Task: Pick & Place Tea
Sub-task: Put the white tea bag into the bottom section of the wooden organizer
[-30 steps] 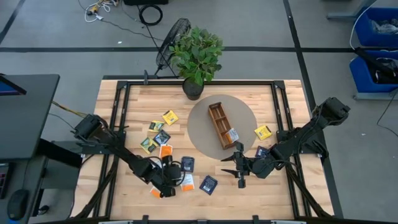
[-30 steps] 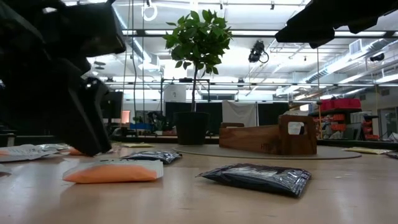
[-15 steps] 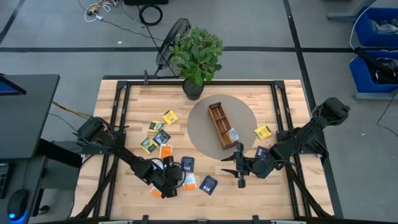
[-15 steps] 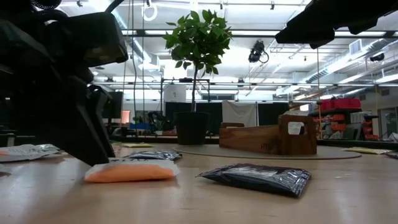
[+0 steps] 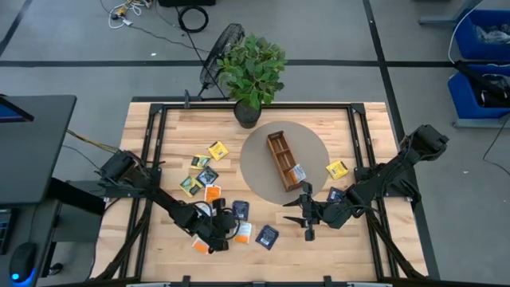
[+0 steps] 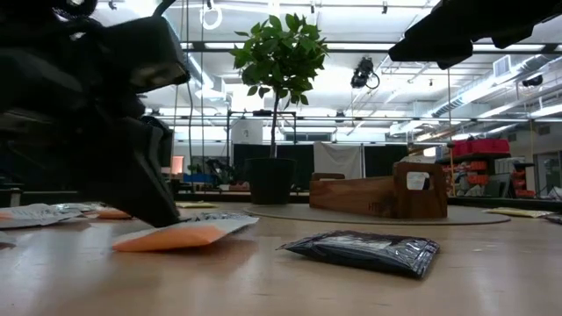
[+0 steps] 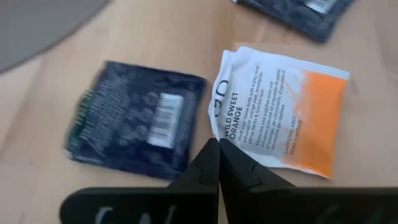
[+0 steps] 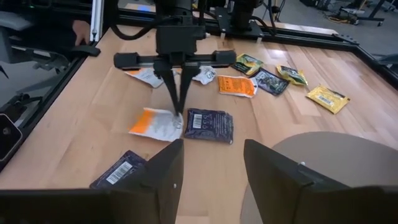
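Left wrist view: left claw (image 7: 218,149) pinched tight on the edge of the orange-and-white sachet (image 7: 280,118), right claw (image 5: 307,214) spread

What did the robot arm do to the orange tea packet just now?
The left end effector closed its fingers on the edge of the orange-and-white tea sachet. That edge tipped up off the table; a second ago the sachet lay flat. The dark navy sachet beside it, the wooden tray and the open right end effector stayed put.
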{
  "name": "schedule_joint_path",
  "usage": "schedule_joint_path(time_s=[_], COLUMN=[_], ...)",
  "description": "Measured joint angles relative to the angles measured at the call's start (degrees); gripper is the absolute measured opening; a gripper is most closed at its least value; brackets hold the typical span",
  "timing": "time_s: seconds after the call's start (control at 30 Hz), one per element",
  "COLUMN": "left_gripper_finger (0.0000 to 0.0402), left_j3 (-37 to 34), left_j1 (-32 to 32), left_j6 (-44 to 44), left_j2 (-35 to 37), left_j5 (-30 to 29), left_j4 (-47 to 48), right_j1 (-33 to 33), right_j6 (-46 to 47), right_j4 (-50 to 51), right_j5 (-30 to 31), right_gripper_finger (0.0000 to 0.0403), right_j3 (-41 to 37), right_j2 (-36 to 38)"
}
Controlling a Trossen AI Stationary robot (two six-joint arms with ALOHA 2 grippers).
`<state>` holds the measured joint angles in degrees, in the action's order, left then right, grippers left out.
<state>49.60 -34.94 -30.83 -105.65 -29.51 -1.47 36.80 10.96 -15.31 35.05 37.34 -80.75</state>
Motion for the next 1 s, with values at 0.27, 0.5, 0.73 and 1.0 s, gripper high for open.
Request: schedule_joint_path(time_s=[0.27, 0.5, 0.73, 1.0], left_gripper_finger=[0.0002, 0.0001, 0.0001, 0.0001], left_j3=[1.5, 5.0, 7.3, 11.0], left_j1=[-0.1, 1.0, 4.2, 7.0], left_j6=[3.3, 9.6, 16.0, 23.7], left_j2=[0.0, 0.2, 0.2, 0.3], left_j5=[-1.9, -2.0, -2.0, -1.6], left_j4=[-1.3, -1.3, -1.2, -1.3], right_j1=[-3.8, -8.1, -11.0, -13.9], right_j6=[8.9, 13.2, 15.9, 17.8], right_j4=[0.3, 0.9, 2.4, 4.0], right_j5=[-5.2, -14.1, -22.1, -23.1], right_gripper_finger=[0.0178, 0.0178, 0.0178, 0.0178], right_j3=[0.0, 0.0, 0.0, 0.0], right_j2=[-0.1, -0.2, -0.2, -0.2])
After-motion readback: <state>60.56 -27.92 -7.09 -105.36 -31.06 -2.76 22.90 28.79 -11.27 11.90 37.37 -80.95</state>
